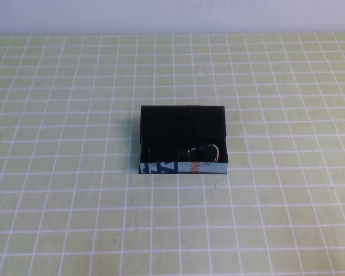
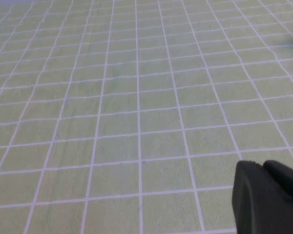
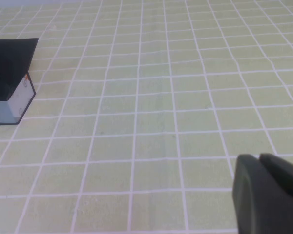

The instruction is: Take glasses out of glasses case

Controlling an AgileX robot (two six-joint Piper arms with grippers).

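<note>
The glasses case (image 1: 183,123), a small black open box, sits at the middle of the table in the high view, its near side printed white with blue and orange marks. The black glasses (image 1: 202,153) lie inside, against the near wall, one greyish lens showing. A corner of the case shows in the right wrist view (image 3: 10,73). Neither arm shows in the high view. My left gripper (image 2: 261,167) is shut and empty over bare cloth, with the case out of its view. My right gripper (image 3: 258,160) is shut and empty, well apart from the case.
A yellow-green cloth with a white grid (image 1: 75,201) covers the whole table. A pale wall (image 1: 172,16) runs along the far edge.
</note>
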